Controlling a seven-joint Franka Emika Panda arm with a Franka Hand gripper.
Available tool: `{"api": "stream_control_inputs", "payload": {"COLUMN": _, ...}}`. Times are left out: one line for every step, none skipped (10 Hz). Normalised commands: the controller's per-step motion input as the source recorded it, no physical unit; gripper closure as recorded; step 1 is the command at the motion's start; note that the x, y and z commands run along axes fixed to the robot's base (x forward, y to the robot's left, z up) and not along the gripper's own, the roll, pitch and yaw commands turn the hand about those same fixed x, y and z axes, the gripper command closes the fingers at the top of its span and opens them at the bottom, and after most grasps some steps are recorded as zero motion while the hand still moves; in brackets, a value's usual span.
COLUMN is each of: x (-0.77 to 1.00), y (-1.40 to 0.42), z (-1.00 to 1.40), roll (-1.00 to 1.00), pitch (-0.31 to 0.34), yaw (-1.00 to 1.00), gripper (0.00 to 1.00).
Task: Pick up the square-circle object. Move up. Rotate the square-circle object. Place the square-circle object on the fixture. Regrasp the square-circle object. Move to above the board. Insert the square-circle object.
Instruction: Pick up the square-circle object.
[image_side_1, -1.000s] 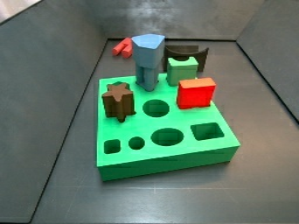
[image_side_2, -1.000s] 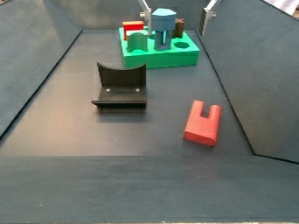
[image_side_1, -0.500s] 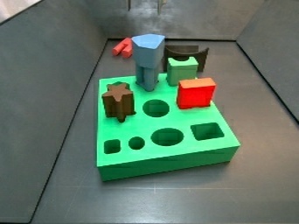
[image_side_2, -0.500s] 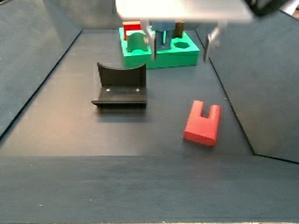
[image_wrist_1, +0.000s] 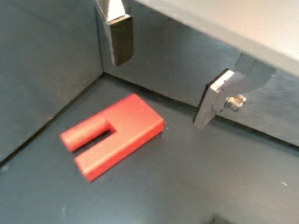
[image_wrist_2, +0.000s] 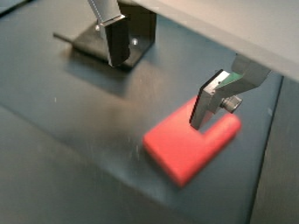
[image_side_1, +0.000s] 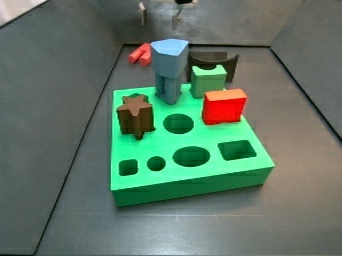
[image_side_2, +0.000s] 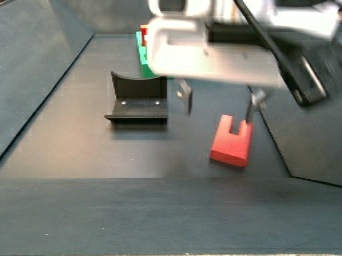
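The square-circle object is a red piece with a slot at one end, lying flat on the dark floor. It also shows in both wrist views and far back in a side view. My gripper is open and hangs just above the piece, touching nothing; its silver fingers stand apart in both wrist views. The dark fixture stands on the floor to one side of the piece. The green board is mostly hidden behind the arm in a side view.
On the board stand a blue hexagonal peg, a dark star-shaped peg, a bright red cube and a green peg. Grey walls enclose the floor on all sides.
The arm has come down from the top of the side view and now hangs low over the red piece. The piece, fixture and board have not moved.
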Motion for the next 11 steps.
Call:
{"api": "stream_control_inputs", "payload": {"x": -0.09, "y": 0.38, "z": -0.35, "roll": -0.34, "pitch": -0.25, "yaw": 0.0, "gripper": 0.0}}
{"api": "stream_control_inputs", "payload": {"x": -0.03, "y": 0.17, "z": -0.45, "roll": -0.25, "pitch": -0.25, "yaw": 0.0, "gripper": 0.0}}
{"api": "stream_control_inputs", "payload": {"x": 0.1, "y": 0.0, "z": -0.75, "roll": -0.12, "pitch": -0.156, "yaw": 0.0, "gripper": 0.0}}
{"api": "stream_control_inputs", "payload": {"x": 0.16, "y": 0.0, "z": -0.81, "roll": -0.11, "pitch": -0.097, "yaw": -0.01, "gripper": 0.0}}
{"api": "stream_control_inputs", "payload": {"x": 0.0, "y": 0.0, "z": -0.76, "roll": -0.13, "pitch": -0.139, "yaw": 0.0, "gripper": 0.0}}
{"api": "stream_control_inputs", "payload": {"x": -0.01, "y": -0.03, "z": -0.69, "roll": -0.14, "pitch": -0.179, "yaw": 0.0, "gripper": 0.0}}
{"api": "stream_control_inputs", "payload": {"x": -0.07, "y": -0.01, "z": -0.54, "roll": -0.18, "pitch": -0.234, "yaw": 0.0, "gripper": 0.0}}
{"api": "stream_control_inputs", "payload": {"x": -0.37, "y": -0.02, "z": -0.37, "roll": -0.18, "pitch": -0.33, "yaw": 0.0, "gripper": 0.0}}
{"api": "stream_control_inputs", "payload": {"x": -0.59, "y": -0.05, "z": -0.35, "roll": -0.23, "pitch": -0.247, "yaw": 0.0, "gripper": 0.0}}
{"api": "stream_control_inputs", "payload": {"x": -0.61, "y": 0.0, "z": -0.33, "roll": -0.21, "pitch": -0.323, "yaw": 0.01, "gripper": 0.0}}
{"api": "stream_control_inputs", "payload": {"x": -0.26, "y": 0.0, "z": -0.44, "roll": -0.2, "pitch": -0.256, "yaw": 0.01, "gripper": 0.0}}
